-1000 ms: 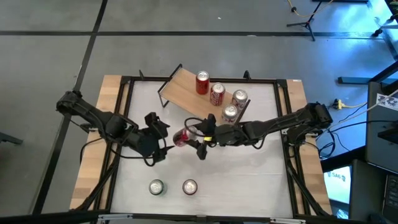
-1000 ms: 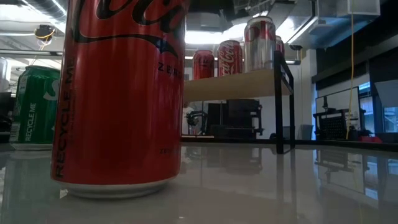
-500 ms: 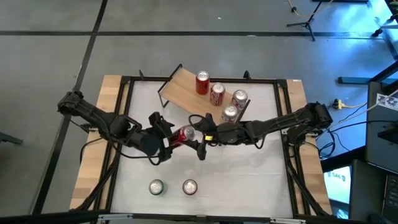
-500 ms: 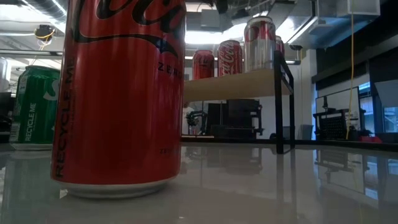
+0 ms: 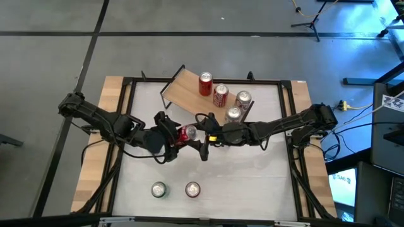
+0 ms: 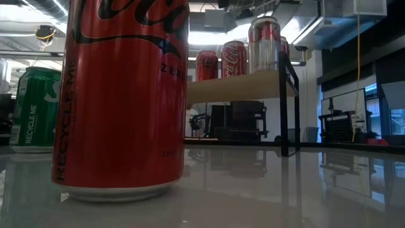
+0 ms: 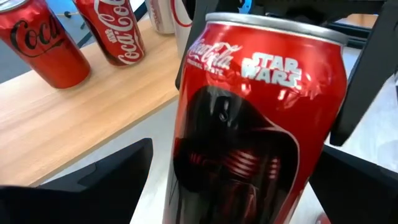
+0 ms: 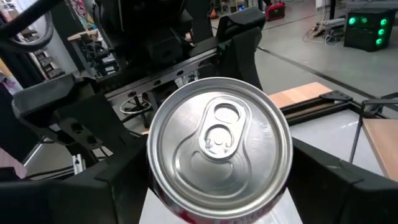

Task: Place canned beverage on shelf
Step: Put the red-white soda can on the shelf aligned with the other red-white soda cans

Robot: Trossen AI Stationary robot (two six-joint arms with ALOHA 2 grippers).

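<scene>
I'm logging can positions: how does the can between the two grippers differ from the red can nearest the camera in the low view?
The Star Wars can is held off the table by the right gripper, shut on it; the Zero can stands free on the table. The Star Wars can shows a dark helmeted figure; the Zero can shows black script and lettering. The open left gripper flanks only the Star Wars can. Both are red.

In the low view the near red can (image 6: 123, 95) was cut off at twelve o'clock and hid at most the right edge of the green can (image 6: 35, 107). In the left wrist view the held can (image 7: 255, 118) ran off the edge at six o'clock.
</scene>
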